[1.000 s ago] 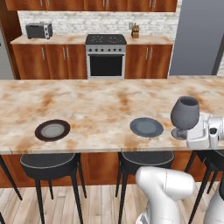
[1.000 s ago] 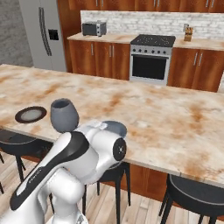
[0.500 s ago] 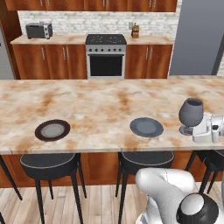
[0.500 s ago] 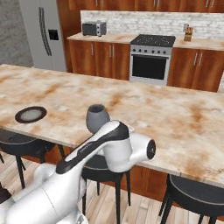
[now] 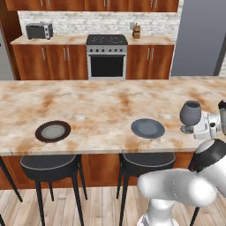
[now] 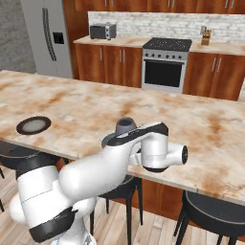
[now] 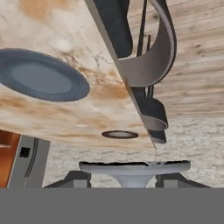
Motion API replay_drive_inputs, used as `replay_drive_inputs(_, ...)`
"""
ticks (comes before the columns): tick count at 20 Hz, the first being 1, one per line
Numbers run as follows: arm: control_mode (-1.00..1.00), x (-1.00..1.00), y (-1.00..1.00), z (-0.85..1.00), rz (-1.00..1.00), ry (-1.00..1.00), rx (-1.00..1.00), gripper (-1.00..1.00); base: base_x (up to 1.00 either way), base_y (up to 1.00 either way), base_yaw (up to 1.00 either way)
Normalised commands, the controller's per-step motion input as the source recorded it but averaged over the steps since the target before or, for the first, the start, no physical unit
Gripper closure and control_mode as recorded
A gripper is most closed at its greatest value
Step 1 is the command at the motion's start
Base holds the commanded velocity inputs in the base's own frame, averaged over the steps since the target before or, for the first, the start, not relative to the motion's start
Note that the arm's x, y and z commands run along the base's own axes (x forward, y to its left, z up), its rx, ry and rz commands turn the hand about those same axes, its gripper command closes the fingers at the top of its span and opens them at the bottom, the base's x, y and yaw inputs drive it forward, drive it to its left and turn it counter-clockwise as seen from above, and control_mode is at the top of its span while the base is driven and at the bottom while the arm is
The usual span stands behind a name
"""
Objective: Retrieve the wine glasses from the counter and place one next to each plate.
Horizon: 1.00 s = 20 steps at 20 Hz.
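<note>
Here we are carrying a grey translucent stemmed wine glass (image 5: 191,115) over the front edge of the long beige island top with rust-orange veining (image 5: 97,106), near its middle. The white arm's two-finger gripper (image 5: 204,127) is reaching in sideways from the right, and its jaws are standing about half apart, closed on the glass low down by the stem and round foot; in the hand view that foot (image 7: 134,169) is sitting between the two dark tips. The glass is standing upright, bowl above the gripper.

The relation we are steering by is this: the plain round dark grey plate (image 5: 148,128) is lying to the left of the glass along the same front edge, near but not touching, with bare stone between them. In the hand view this plate (image 7: 41,81) is ahead of the foot. The other dark grey plate with the brownish rim (image 5: 53,131) is lying well apart, toward the left end of the front edge. We are judging that a short lowering beside the nearer plate is what remains for this glass.
</note>
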Motion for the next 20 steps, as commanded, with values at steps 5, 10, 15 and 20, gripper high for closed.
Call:
replay_drive_inputs(5,-1.0,0.67,-0.41,-0.38,0.01,0.01,-0.02,1.0,0.0,0.0,0.0)
replay_drive_inputs(10,-1.0,0.34,-0.02,-0.34,-0.02,0.0,-0.12,1.0,0.0,0.0,0.0)
replay_drive_inputs(15,-1.0,0.63,0.0,-0.29,-0.03,0.01,-0.05,1.0,0.0,0.0,0.0)
replay_drive_inputs(20,-1.0,0.64,0.0,-0.37,-0.03,0.03,0.0,1.0,0.0,0.0,0.0)
